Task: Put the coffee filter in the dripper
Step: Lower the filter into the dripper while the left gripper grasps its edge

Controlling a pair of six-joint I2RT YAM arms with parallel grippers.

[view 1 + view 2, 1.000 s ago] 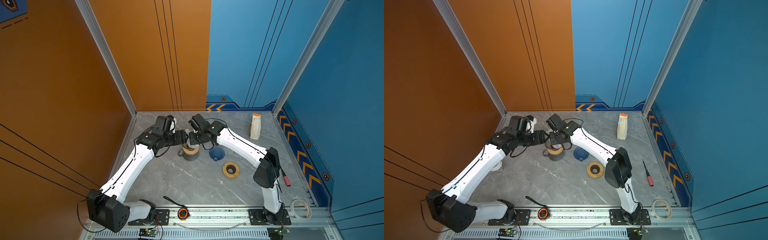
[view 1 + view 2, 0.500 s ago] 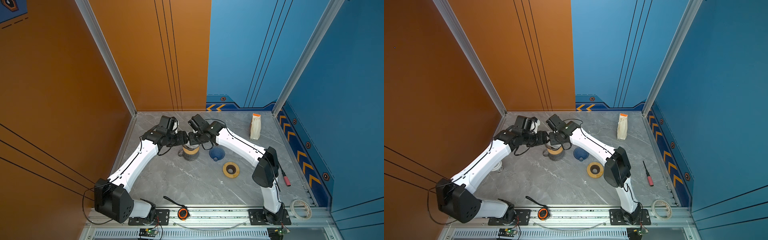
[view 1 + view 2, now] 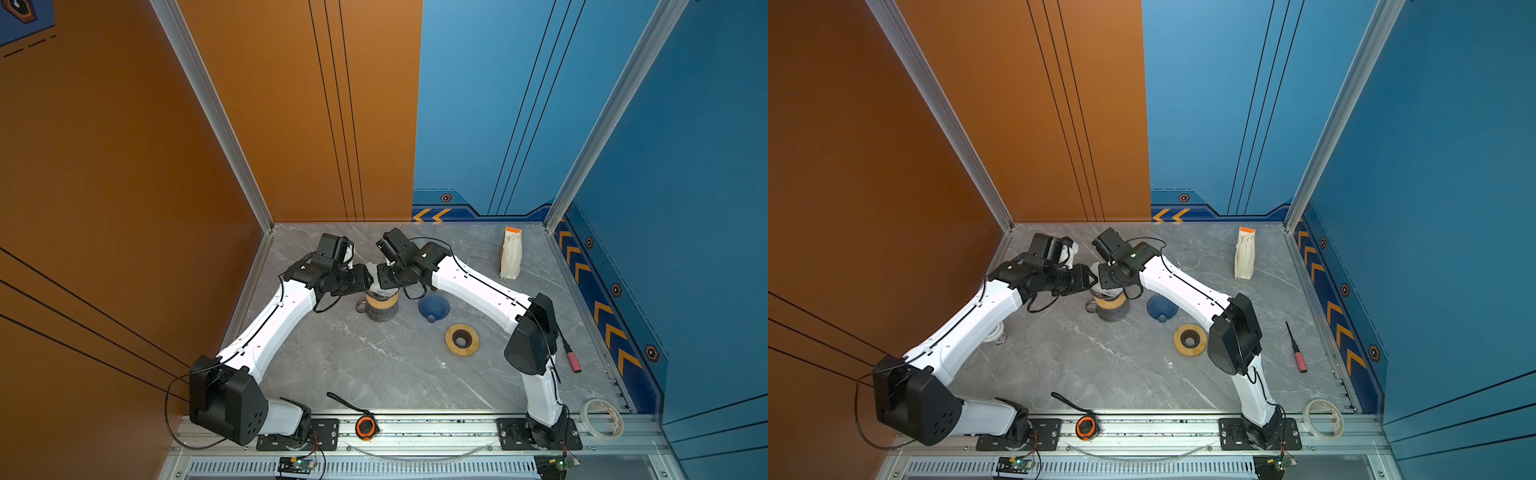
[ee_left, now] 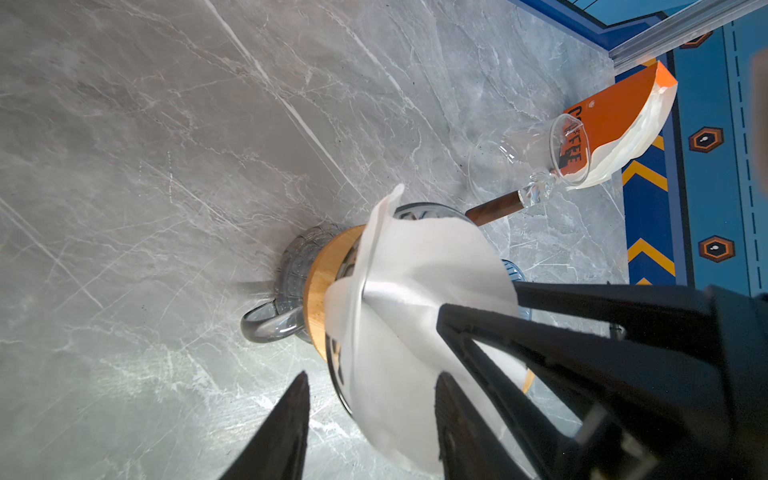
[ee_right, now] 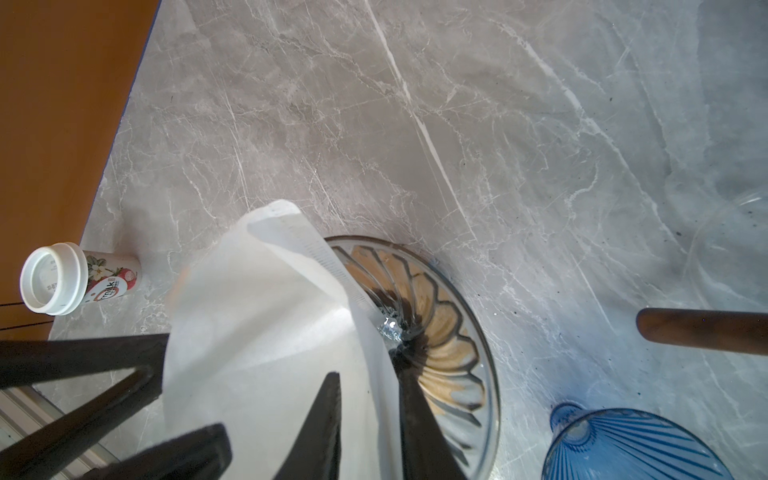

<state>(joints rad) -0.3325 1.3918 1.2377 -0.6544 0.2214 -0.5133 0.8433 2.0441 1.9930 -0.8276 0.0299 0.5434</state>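
Grey marble counter, open room in front. Coffee filter sits crooked in dripper, one edge above rim. Left fingers half-open astride its edge; right fingers slightly parted around its wall. Blue cone just beside. Labels: bottle "milk", orange pack "COFFEE".

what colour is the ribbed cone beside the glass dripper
Blue ribbed cone; clearest in the right wrist view.

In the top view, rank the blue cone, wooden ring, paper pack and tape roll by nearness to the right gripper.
1. Blue cone, just beside the right gripper.
2. Wooden ring, nearer the front.
3. Paper pack, back right.
4. Tape roll, front right corner.
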